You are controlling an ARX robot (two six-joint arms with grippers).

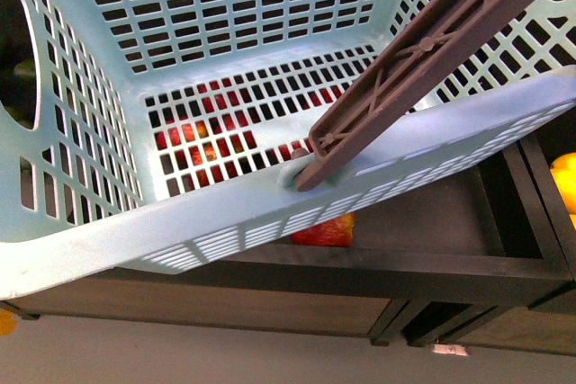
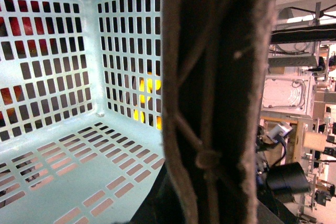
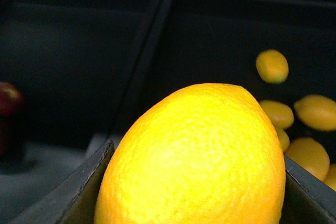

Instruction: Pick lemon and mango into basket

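The teal basket [image 1: 270, 213] hangs tilted and fills the front view, its brown handle [image 1: 432, 51] crossing the upper right. My left gripper [image 2: 207, 208] is shut on that handle [image 2: 215, 93], and the handle hides the jaws. In the right wrist view the bright yellow lemon [image 3: 194, 156] sits clamped between the dark fingers [image 3: 89, 190] of my right gripper [image 3: 194, 203], held above dark shelf bins. A yellow-orange fruit [image 1: 565, 182] shows at the front view's right edge, mostly cut off. I cannot tell whether it is the mango.
Red fruit [image 1: 202, 146] shows through the basket's base slots, in a dark shelf compartment [image 1: 423, 222] below. Several yellow oval fruits [image 3: 315, 113] lie in a bin beyond the lemon, with a red fruit [image 3: 8, 98] one compartment over. A divider [image 3: 144, 61] separates the bins.
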